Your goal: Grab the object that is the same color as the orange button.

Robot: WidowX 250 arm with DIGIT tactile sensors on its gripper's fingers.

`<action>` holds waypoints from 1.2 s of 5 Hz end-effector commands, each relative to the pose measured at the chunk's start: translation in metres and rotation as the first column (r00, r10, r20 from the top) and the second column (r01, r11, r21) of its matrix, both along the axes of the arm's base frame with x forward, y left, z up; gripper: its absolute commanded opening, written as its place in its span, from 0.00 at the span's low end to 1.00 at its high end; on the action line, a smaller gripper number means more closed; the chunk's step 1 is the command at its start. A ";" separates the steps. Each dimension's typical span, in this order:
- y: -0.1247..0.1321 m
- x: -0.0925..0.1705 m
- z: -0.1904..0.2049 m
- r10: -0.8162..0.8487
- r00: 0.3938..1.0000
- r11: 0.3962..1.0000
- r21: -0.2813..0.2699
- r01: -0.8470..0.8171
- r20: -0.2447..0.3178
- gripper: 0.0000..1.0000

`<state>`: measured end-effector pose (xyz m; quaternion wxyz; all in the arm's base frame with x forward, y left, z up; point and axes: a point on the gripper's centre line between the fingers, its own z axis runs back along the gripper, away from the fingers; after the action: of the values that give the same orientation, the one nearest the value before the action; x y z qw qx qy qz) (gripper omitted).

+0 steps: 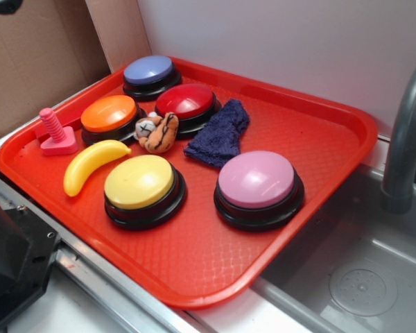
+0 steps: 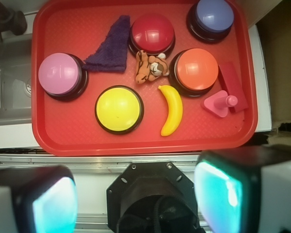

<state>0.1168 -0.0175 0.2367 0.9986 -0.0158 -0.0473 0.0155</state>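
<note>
The small orange-brown striped plush toy (image 1: 159, 132) with a whitish face lies on the red tray (image 1: 194, 257), between the orange button (image 1: 109, 115) and the red button (image 1: 187, 104). In the wrist view the toy (image 2: 149, 67) is left of the orange button (image 2: 197, 69). My gripper (image 2: 136, 201) is open and empty, high above the tray's near edge, over the robot base. Its two fingers (image 2: 53, 204) show at the bottom corners. The gripper barely shows in the exterior view.
The tray also holds a yellow banana (image 1: 91, 165), a yellow button (image 1: 143, 187), a pink button (image 1: 258, 186), a blue-purple button (image 1: 150, 73), a dark blue cloth (image 1: 219, 132) and a pink screw toy (image 1: 55, 133). A sink (image 1: 360, 277) with a grey faucet (image 1: 405, 132) lies to the right.
</note>
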 end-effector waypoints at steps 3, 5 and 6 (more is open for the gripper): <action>0.003 0.011 -0.010 0.233 0.972 0.971 -0.056 -0.233 -0.002 1.00; 0.009 0.044 -0.040 0.439 0.898 0.896 -0.056 -0.440 -0.037 1.00; 0.012 0.063 -0.058 0.519 0.853 0.852 -0.055 -0.521 -0.052 1.00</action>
<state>0.1776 -0.0090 0.1717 0.9579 -0.0316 -0.0177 0.2849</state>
